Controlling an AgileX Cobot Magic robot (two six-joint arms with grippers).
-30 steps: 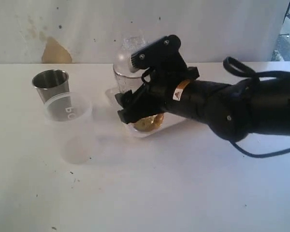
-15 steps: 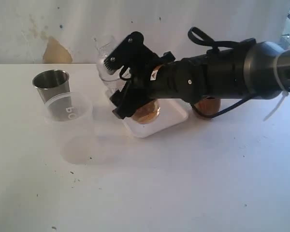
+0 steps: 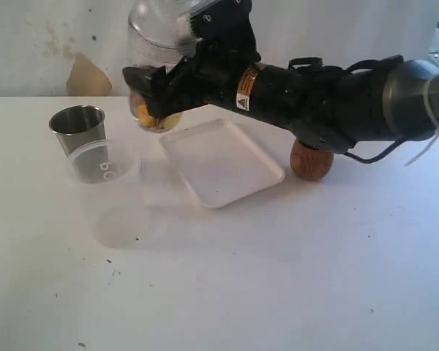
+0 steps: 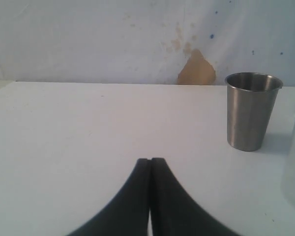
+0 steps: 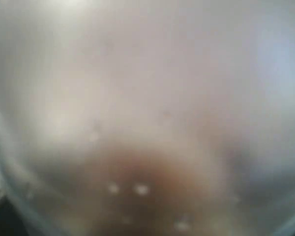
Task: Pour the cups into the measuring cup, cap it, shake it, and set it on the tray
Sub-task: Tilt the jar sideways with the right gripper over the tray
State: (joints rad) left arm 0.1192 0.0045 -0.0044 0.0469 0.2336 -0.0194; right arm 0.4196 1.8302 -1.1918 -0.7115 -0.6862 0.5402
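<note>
My right gripper (image 3: 155, 91) is shut on the clear measuring cup (image 3: 152, 55) and holds it in the air above the table, up and left of the white tray (image 3: 221, 161). Yellow-brown contents (image 3: 151, 117) lie in its lower end. Its clear top reaches the frame's upper edge, so the cap is hard to tell apart. The right wrist view is filled by the blurred measuring cup (image 5: 147, 118). The steel tumbler (image 3: 77, 128) (image 4: 250, 110) stands at the left. The wooden cup (image 3: 311, 159) sits behind the right arm. My left gripper (image 4: 150, 161) is shut and empty.
A wide translucent tub (image 3: 102, 164) with lettering stands right in front of the steel tumbler. The tray lies bare. A stained wall runs along the back of the white table (image 3: 241, 278).
The right arm has moved the measuring cup, already in the air, further up and to the left. The tray is now in full view and the wooden cup has come into sight. The left gripper is unchanged.
</note>
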